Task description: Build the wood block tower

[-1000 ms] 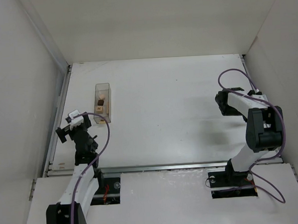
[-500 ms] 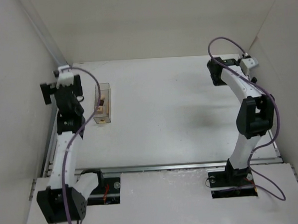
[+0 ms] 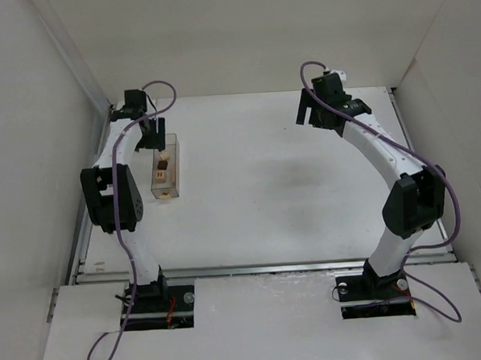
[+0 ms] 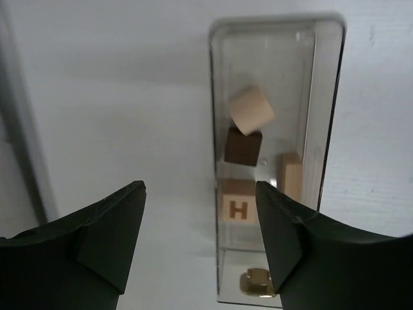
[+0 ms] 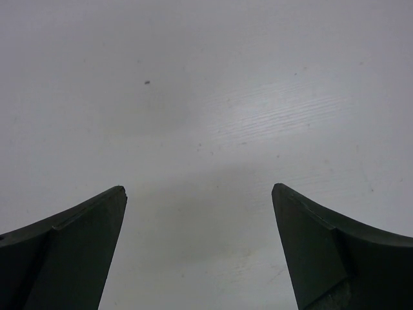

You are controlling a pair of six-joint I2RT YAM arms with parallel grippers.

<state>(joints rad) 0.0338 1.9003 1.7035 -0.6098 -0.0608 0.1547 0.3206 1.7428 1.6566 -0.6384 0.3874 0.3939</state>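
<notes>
Blocks (image 4: 243,145) inside clear box (image 4: 328,103), just beyond spread left gripper (image 4: 200,187); right gripper (image 5: 198,187) spread.

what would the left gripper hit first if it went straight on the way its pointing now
Probably the clear box: one long wall of it runs between the left gripper's open jaws, with the H block just inside. Beside that wall there is only bare table. How far off the box is remains hard to judge.

The box (image 3: 165,169) is lying lengthwise on the tabletop's (image 3: 273,186) left side. Inside it, the round block (image 4: 251,110) is sitting farthest back, touching the cube (image 4: 243,146) just before it, and the lettered block (image 4: 237,208) is lying nearer. The left hand (image 4: 200,190) is hanging over the box. The right hand (image 3: 316,118) is hovering well apart, back right.
</notes>
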